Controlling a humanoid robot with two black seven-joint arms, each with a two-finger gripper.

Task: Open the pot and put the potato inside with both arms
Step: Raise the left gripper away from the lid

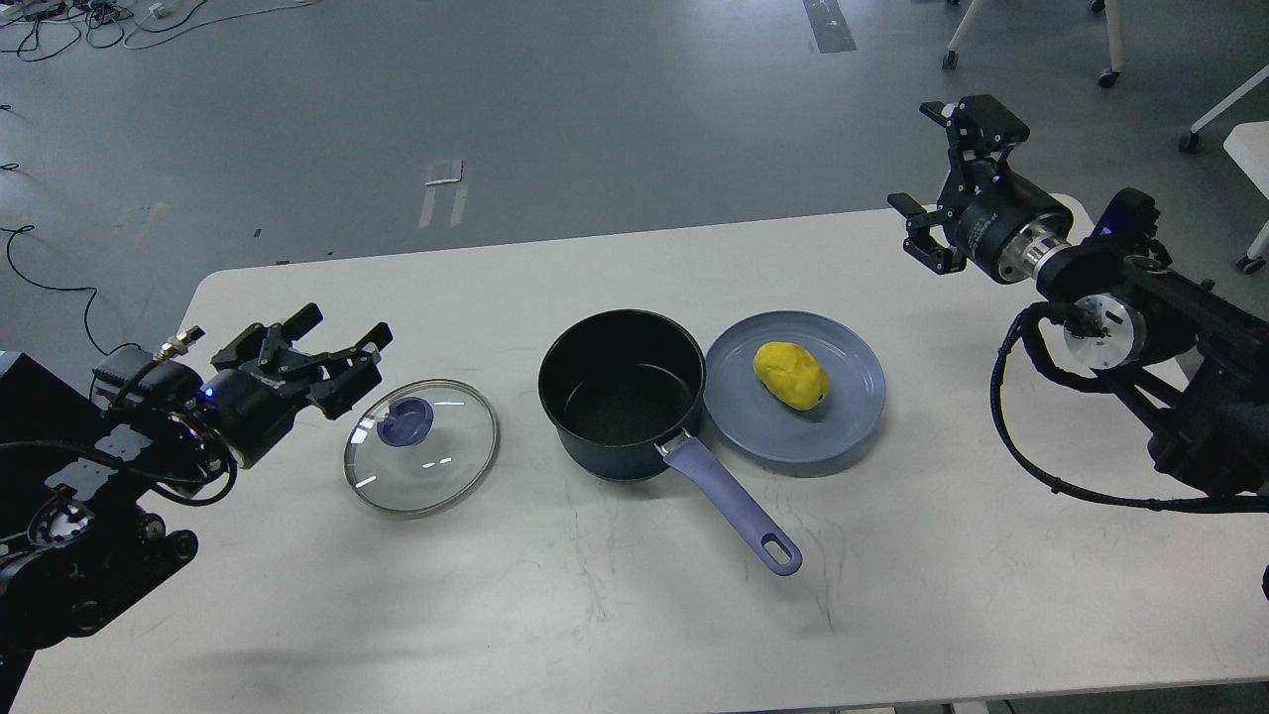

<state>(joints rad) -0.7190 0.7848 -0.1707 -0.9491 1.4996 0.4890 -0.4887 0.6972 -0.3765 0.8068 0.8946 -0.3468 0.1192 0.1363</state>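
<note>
The dark pot [623, 394] with a purple handle stands open at the table's middle. Its glass lid [421, 446] with a purple knob lies flat on the table to the pot's left. A yellow potato [790, 374] lies on a blue plate [843, 416] right of the pot. My left gripper [342, 342] is open and empty, raised up and to the left of the lid. My right gripper [942, 164] is open and empty, high over the table's far right corner, well away from the potato.
The white table [595, 615] has bare surface in front and at the far side. Beyond it are grey floor, cables at the far left, and chair legs [1110, 69] at the far right.
</note>
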